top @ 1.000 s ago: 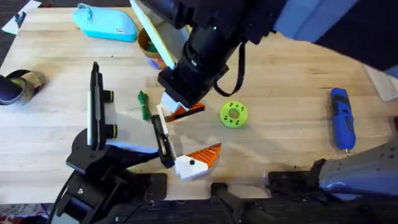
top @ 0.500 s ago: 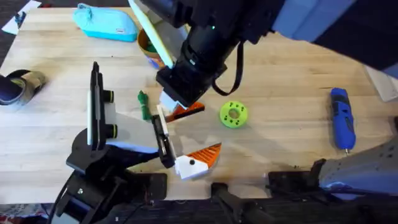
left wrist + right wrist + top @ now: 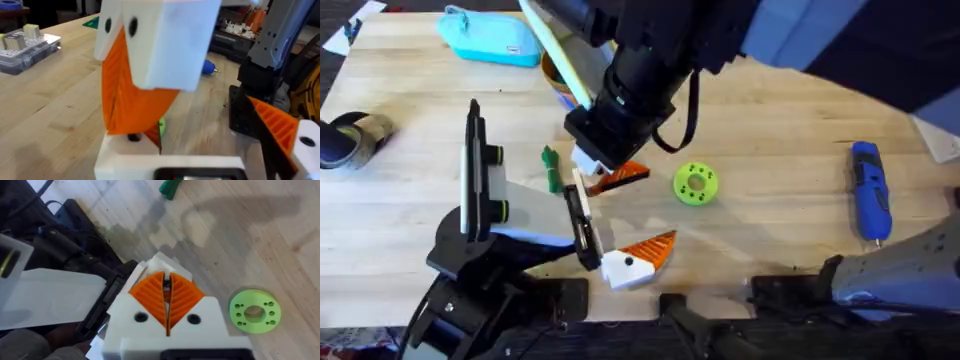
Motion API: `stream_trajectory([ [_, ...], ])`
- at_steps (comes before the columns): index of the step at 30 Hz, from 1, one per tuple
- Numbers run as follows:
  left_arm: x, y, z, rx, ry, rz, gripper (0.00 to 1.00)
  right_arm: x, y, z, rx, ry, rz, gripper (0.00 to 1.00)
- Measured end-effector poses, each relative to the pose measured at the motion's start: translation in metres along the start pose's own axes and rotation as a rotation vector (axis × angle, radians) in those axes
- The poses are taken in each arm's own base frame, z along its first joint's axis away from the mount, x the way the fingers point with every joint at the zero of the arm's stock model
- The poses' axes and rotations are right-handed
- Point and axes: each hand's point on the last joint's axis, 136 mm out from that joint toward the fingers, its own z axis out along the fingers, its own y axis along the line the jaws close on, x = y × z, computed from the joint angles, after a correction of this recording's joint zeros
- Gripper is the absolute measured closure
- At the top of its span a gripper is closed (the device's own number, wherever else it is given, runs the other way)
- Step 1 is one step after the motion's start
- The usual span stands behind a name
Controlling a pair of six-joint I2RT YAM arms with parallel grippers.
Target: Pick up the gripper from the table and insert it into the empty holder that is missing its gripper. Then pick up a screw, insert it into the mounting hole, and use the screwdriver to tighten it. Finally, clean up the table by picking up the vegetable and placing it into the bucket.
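A: We see the right gripper clenched on the gripper, at the holder rail's far end.

B: Left gripper? We read its pads wide apart, empty. Risk: we'd guess a tilted block jams on the rail.

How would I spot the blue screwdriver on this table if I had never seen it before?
Look at the wooden table from above and go to its far right side, well away from the black stand on the left. The screwdriver lies there alone: a blue cylinder with a grey-silver tip. The other blue thing, a light blue zip pouch, is flat and soft-looking and sits at the back left.
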Motion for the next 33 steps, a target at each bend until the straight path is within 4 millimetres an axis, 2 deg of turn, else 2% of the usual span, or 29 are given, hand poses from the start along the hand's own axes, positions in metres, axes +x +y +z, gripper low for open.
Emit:
stream_trajectory([
  [8,0.000,0.000,0.000,0.000,0.000,0.000,0.010,0.000,0.000,0.000,0.000,-0.002,-0.001,0.986],
  [14,0.000,0.000,0.000,0.000,0.000,0.001,0.010,-0.001,-0.001,0.000,0.006,-0.003,-0.008,0.779],
  [18,0.000,0.000,0.000,0.001,0.000,0.000,0.010,-0.001,-0.001,0.000,0.008,-0.006,-0.011,0.499],
  [24,0.000,0.000,0.000,0.000,0.000,0.001,0.010,-0.002,-0.003,0.000,0.015,-0.008,-0.011,0.309],
  [27,0.000,0.000,0.000,0.000,0.000,0.001,0.010,-0.002,-0.004,-0.004,0.018,-0.016,-0.008,0.176],
  [29,0.000,0.000,0.000,0.000,0.000,0.003,0.010,-0.002,-0.004,-0.010,0.017,-0.031,-0.009,0.044],
  [33,0.000,0.000,0.000,0.001,0.000,0.004,0.010,-0.003,-0.006,-0.027,0.016,-0.076,-0.006,0.006],
])
